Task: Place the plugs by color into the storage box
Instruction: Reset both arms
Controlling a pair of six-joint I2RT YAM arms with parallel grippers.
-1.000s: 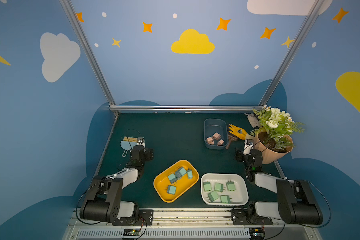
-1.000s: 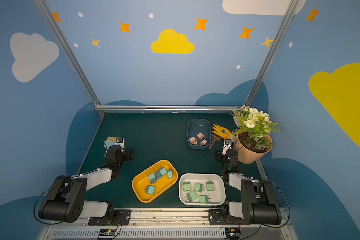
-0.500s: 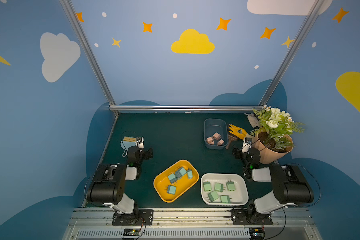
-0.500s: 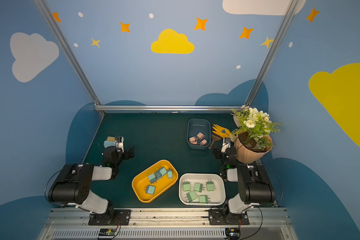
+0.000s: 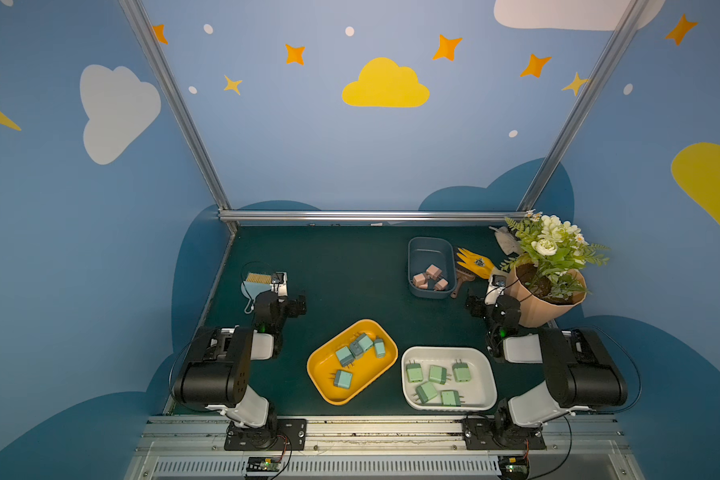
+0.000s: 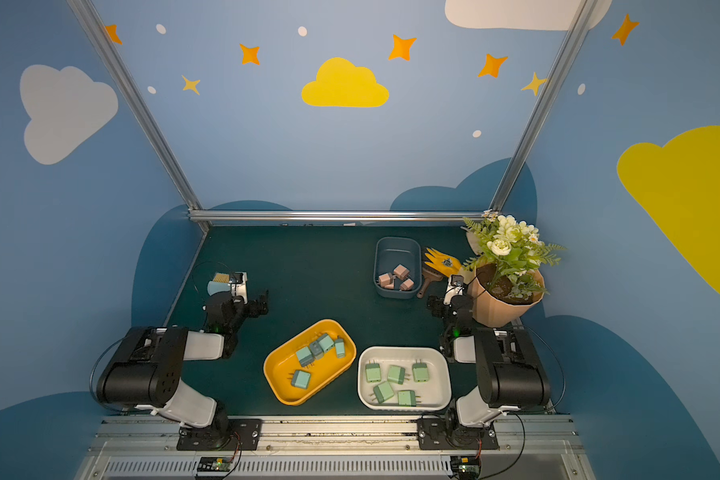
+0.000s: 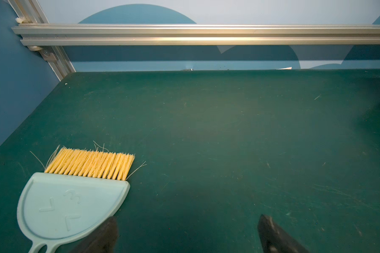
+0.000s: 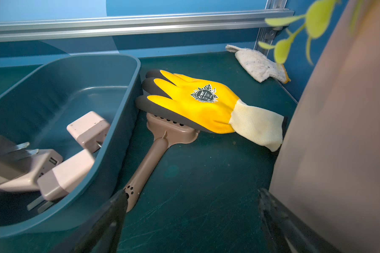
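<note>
Start at your left: the left pincer (image 7: 187, 221) is released, jaws spread wide with nothing between them, low over bare counter (image 7: 228, 131) just beside the light-blue dustpan (image 7: 70, 206). That dustpan is no part of the job.

Next comes the yellow tray (image 5: 329, 395), which holds five light-blue plugs (image 5: 366, 341), four bunched toward its far end and one lying apart nearer the front.

Further back sits the dark-blue bin (image 5: 429, 249) with the pink plugs (image 5: 433, 272) gathered at its near end. You can count at least three there; the pile hides whether there are more.

In front of it, the white tray (image 5: 489, 374) carries five mint-green plugs (image 5: 437, 374), spread out and not stacked.

At your right, the right pincer (image 8: 192, 193) is likewise released and carries nothing. It sits between the bin wall and the flower pot (image 5: 545, 307), near the handle of a brown scoop (image 8: 149, 162) that lies partly under a yellow glove (image 8: 195, 98).

As far as both top views show, every plug sits in a container with its own colour, and none lies loose on the counter. Both arms are reached out over the counter. You can judge the sorting finished, with nothing left to pick.
</note>
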